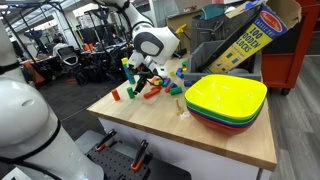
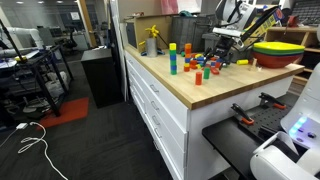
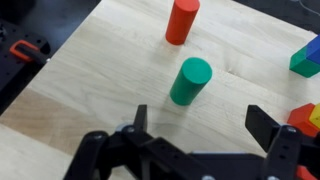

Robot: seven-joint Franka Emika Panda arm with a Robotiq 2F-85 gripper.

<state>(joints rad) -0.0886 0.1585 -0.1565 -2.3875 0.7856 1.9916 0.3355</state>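
My gripper (image 3: 204,125) is open and empty, hovering over the wooden table (image 3: 90,90). A green cylinder (image 3: 190,80) stands upright just ahead of the fingers, roughly between them and clear of both. A red cylinder (image 3: 181,20) stands further ahead. In an exterior view the gripper (image 1: 141,77) hangs low above the left part of the table, beside the green cylinder (image 1: 131,90), with the red cylinder (image 1: 115,96) near the table edge. In the other exterior view the gripper (image 2: 221,47) is above a scatter of blocks.
A blue and green block (image 3: 307,57) and a red block (image 3: 305,118) lie at the right of the wrist view. A pile of coloured blocks (image 1: 160,85) lies behind the gripper. Stacked yellow, green and red bowls (image 1: 226,102) stand beside it. A block box (image 1: 245,35) is at the back.
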